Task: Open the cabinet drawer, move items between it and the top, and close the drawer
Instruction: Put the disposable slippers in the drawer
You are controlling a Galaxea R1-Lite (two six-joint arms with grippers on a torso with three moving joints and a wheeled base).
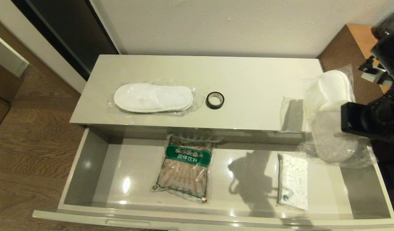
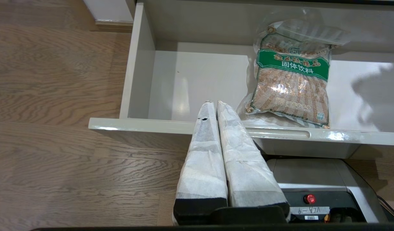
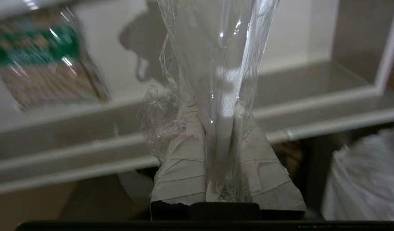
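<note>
The drawer [image 1: 84, 166] stands pulled out under the glossy cream top [image 1: 248, 77]. On the top lie one bagged white slipper pair [image 1: 153, 98] and a small black tape roll [image 1: 215, 100]. My right gripper [image 1: 346, 123] is shut on the second slipper pair's clear bag [image 1: 328, 112], held in the air over the right end of the top and the drawer. In the right wrist view the bag [image 3: 216, 64] runs up from between the taped fingers [image 3: 180, 166]. A flat white packet [image 1: 292, 186] lies in the drawer's right part. My left gripper [image 2: 214, 104] is shut and empty, in front of the drawer's front panel [image 2: 135, 123].
A brown bag with a green label [image 1: 185, 166] lies mid-drawer, also in the left wrist view [image 2: 290, 73]. A brown wooden unit [image 1: 347, 48] stands right of the cabinet. Wooden floor [image 1: 30, 141] lies to the left. The robot's base [image 2: 315, 179] sits below the drawer front.
</note>
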